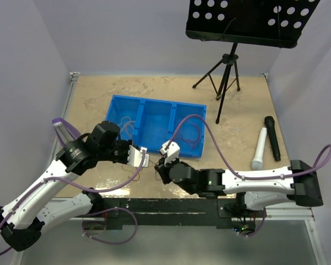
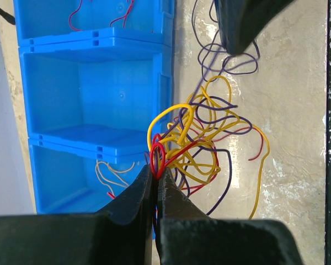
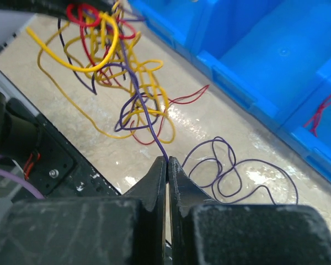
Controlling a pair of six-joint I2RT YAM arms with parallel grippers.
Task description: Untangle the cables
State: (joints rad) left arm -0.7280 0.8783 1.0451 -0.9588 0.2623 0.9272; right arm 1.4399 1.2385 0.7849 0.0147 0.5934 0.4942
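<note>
From above and behind, we look down on the whole table (image 1: 88,99). Our two wrist views sit close over it, roughly facing each other, and share the cables (image 2: 193,143) and the blue bin (image 2: 99,94).

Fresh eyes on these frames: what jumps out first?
The bright tangle of cables, yellow, red and purple, hanging in the air from the left gripper, just beside the blue bin. Both arms meet at it: the left gripper is shut on a red cable at the tangle's edge, and the right gripper is shut on a purple cable leading out of it.
</note>
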